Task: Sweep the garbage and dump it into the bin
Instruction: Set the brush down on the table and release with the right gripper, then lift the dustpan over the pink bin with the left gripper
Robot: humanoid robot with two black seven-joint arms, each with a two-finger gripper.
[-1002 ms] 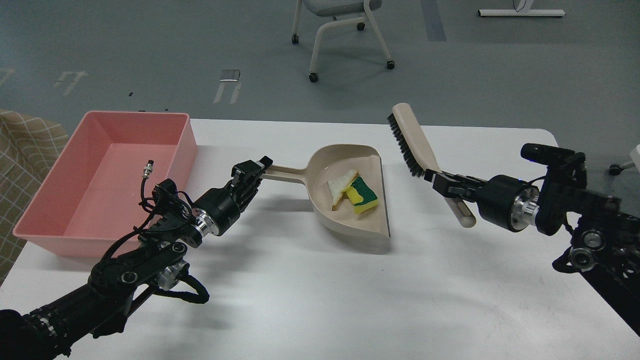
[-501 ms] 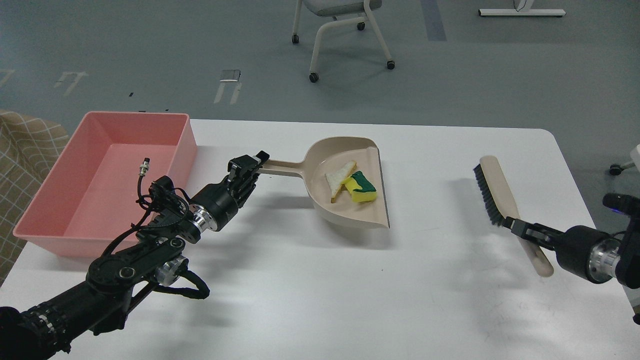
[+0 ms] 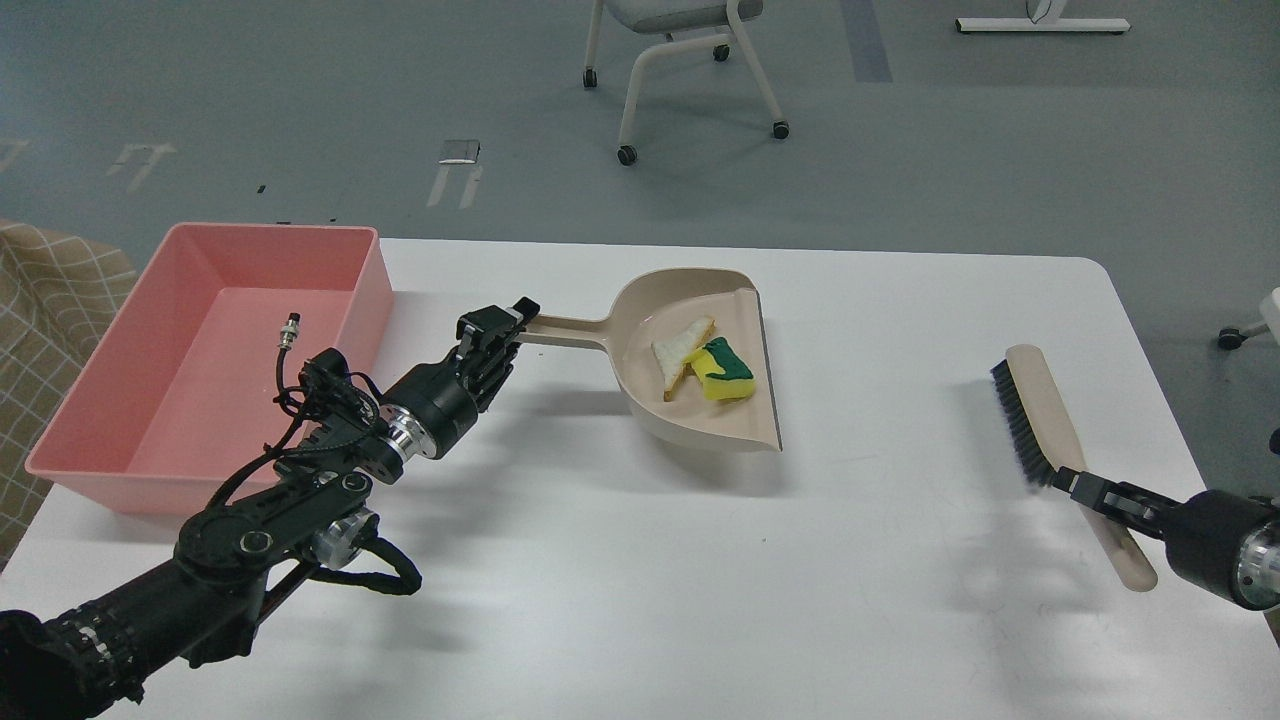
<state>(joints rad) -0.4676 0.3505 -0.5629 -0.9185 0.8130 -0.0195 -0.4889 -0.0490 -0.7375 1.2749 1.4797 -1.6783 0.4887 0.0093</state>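
The garbage lies in the beige dustpan (image 3: 700,415): a yellow sponge chunk with a green top (image 3: 725,372) and a whitish bread-like slice (image 3: 677,352) beside it. My left gripper (image 3: 510,322) is shut on the dustpan's long handle and holds the pan just above the white table. The pink bin (image 3: 210,350) stands at the table's left, left of that gripper, and is empty. My right gripper (image 3: 1085,490) is shut on the handle of the beige hand brush (image 3: 1040,420) at the table's right side, bristles facing left.
The white table (image 3: 640,580) ends close on the right, near the brush. A wheeled chair (image 3: 680,60) stands on the floor behind the table. A checked tan cloth (image 3: 40,330) lies left of the bin.
My right gripper has carried the brush away from the dustpan, to the right and toward me. The dustpan with the garbage has risen slightly and shifted a little.
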